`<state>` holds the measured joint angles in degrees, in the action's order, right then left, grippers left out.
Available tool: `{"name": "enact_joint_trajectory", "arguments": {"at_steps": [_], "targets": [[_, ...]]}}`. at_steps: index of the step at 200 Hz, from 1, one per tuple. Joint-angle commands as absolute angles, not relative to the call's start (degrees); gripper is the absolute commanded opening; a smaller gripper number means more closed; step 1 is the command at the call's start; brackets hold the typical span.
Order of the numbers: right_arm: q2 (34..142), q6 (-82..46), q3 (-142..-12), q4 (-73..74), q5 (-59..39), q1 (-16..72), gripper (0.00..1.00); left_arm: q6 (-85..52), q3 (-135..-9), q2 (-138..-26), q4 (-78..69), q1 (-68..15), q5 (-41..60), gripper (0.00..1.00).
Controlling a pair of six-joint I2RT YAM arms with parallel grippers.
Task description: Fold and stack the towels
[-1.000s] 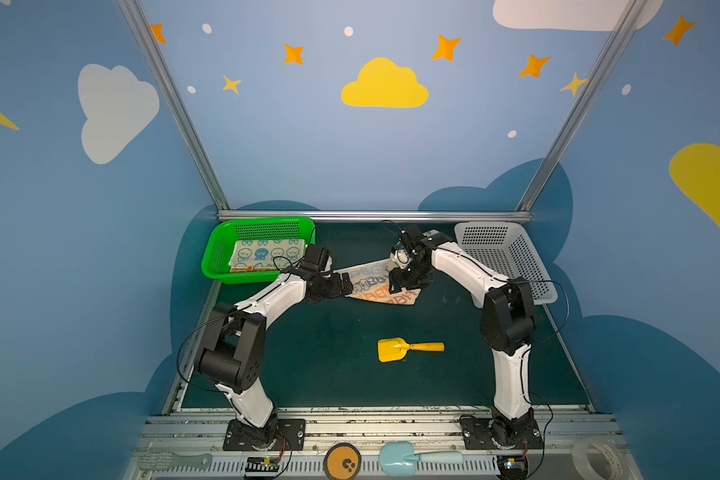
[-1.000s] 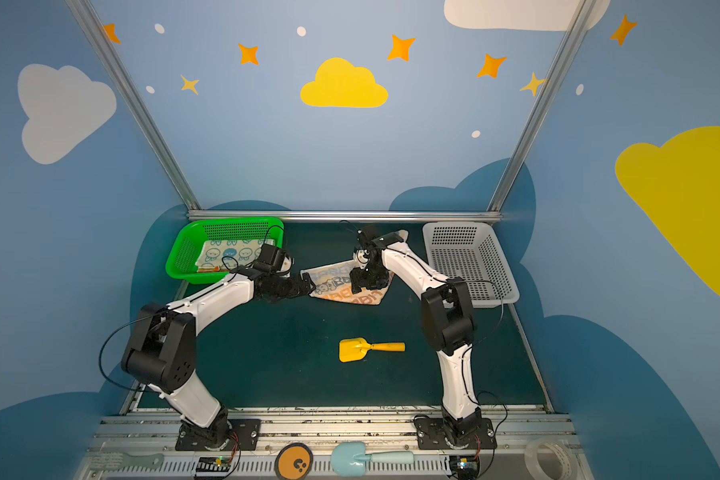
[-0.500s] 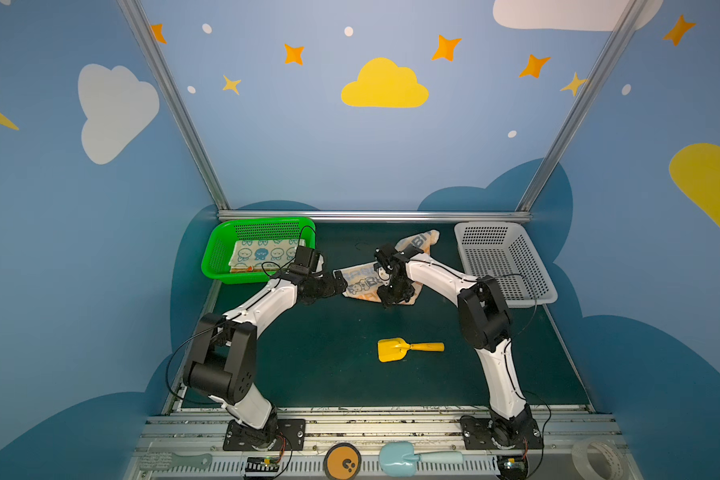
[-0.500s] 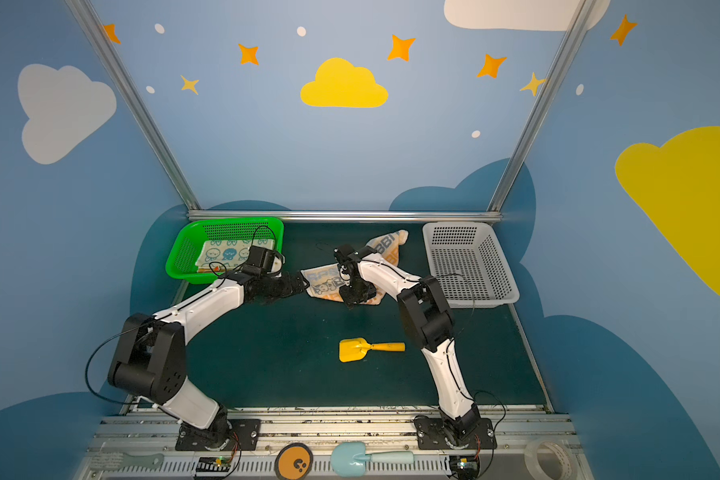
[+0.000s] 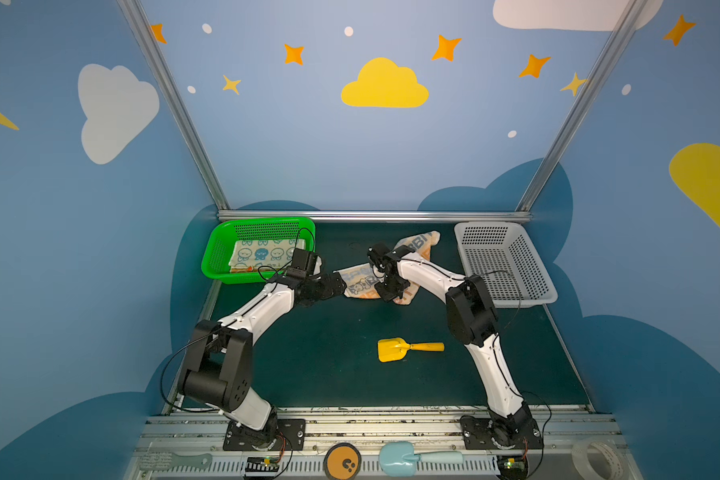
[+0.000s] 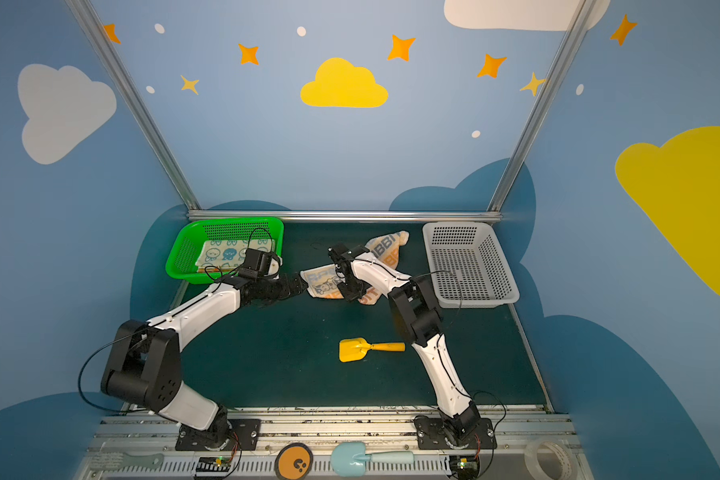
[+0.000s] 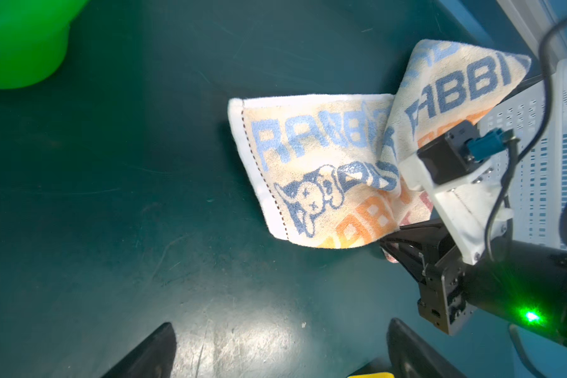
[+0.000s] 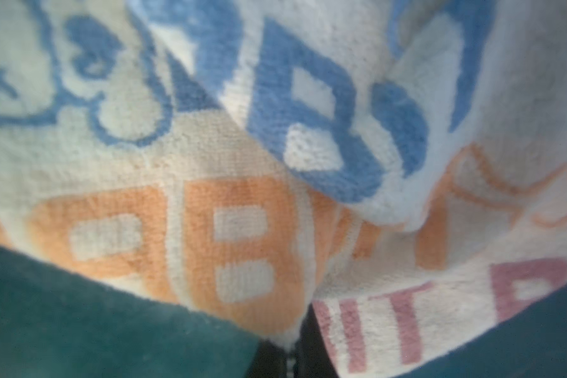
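Right gripper (image 5: 393,291) is seen clamped on the near edge of the lettered towel (image 5: 360,283); in the right wrist view the cloth's hem (image 8: 243,229) is pinched between the dark fingers. This towel is spread on the green table (image 5: 329,365) between the two baskets, with one part folded over the rest. Left gripper (image 7: 282,353) is held wide apart, low over the table just beside the towel's left edge, not touching it. Inside the green basket (image 5: 217,249) a face-print towel (image 5: 262,255) is laid flat, with an orange towel (image 5: 242,269) showing at its near edge.
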<state>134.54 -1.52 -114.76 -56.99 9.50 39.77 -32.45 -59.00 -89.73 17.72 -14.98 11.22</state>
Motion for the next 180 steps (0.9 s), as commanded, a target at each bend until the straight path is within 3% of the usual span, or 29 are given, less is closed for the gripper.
{"name": "enact_joint_trajectory", "arguments": {"at_steps": [1,62,99,124,149,180], "targets": [[134.5,1.3,-120.1,-62.5,4.1,40.7,0.0,-32.9,-57.8,-88.8,16.5,-14.9,12.5,0.99],[135.8,8.2,-132.2,-71.5,-23.0,36.1,0.0,-33.2,-58.1,-90.6,15.8,-15.6,12.3,0.99],[143.6,3.2,-138.8,-68.6,-33.0,28.7,0.0,-32.8,-60.8,-94.0,16.2,-16.2,12.1,0.99],[148.9,-0.6,-145.2,-68.2,-29.8,25.5,0.21,-32.6,-63.3,-97.7,16.6,-16.7,12.3,0.99],[151.2,-3.4,-148.4,-66.1,-28.7,23.1,0.49,-32.4,-66.5,-100.7,17.3,-17.7,12.1,0.99],[148.4,-4.9,-147.2,-64.8,-27.0,21.3,0.62,-32.1,-70.0,-103.5,18.2,-19.7,12.2,0.99]]}}
